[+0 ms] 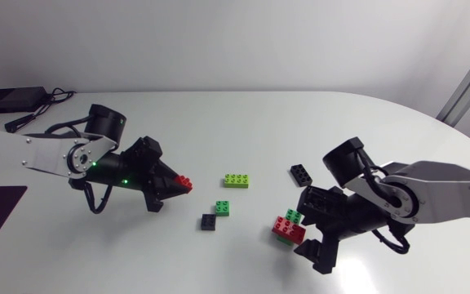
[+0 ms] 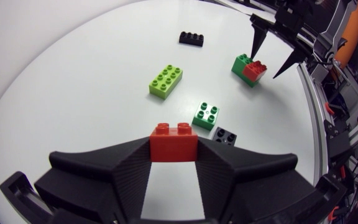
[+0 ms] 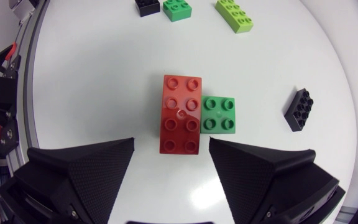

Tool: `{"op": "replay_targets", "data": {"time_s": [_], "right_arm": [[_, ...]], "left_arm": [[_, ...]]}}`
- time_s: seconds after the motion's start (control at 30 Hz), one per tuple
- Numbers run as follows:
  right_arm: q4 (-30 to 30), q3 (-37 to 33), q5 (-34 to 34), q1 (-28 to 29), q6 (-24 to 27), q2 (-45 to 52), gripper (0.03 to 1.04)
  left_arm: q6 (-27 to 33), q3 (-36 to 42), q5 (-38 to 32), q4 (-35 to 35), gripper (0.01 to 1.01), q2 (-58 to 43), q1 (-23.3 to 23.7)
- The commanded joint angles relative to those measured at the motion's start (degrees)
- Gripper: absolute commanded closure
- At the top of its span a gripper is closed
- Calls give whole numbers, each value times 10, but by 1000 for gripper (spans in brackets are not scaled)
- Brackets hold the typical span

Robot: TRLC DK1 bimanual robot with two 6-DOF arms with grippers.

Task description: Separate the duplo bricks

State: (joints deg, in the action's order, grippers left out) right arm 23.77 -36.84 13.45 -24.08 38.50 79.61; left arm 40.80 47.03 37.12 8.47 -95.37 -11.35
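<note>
Your big red brick (image 3: 182, 115) and a green brick (image 3: 219, 114) sit pressed together on the table (image 1: 341, 131). They lie between the fingers of your right gripper (image 3: 171, 142), which is wide open and holds nothing. From above, a long black brick (image 1: 302, 174) lies at 12 o'clock from them. A lime brick (image 1: 236, 180) is at 10, and a small green brick (image 1: 223, 208) and a small black brick (image 1: 209, 222) are near 9. Farther out at 10, your left gripper (image 2: 173, 155) pinches a small red brick (image 1: 184, 182).

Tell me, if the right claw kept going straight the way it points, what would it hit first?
Most likely the red brick, whose near end lies between the open fingers of the right gripper, a green brick beside it. How high the gripper sits is unclear.
</note>
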Motion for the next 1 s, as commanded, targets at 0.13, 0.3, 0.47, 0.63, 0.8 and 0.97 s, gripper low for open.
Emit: {"op": "replay_targets", "data": {"time_s": [0.13,0.3,0.47,0.63,0.8,0.97], "right_arm": [[18,17,2,-4,-13,-25,108],[23,19,2,-10,-16,-31,108],[23,19,2,-14,-18,-33,108],[23,14,2,-12,-18,-38,108],[29,5,3,-12,-16,-39,92],[29,2,5,-11,-17,-38,92]], "left_arm": [[-13,-49,1,-57,631,-69,-1],[-13,-55,0,-77,628,-98,-1],[-9,-70,-4,-82,592,-97,-2],[9,-91,-6,-83,384,-95,6],[24,-109,-6,-83,270,-89,18],[30,-118,-6,-81,241,-77,23]]}}
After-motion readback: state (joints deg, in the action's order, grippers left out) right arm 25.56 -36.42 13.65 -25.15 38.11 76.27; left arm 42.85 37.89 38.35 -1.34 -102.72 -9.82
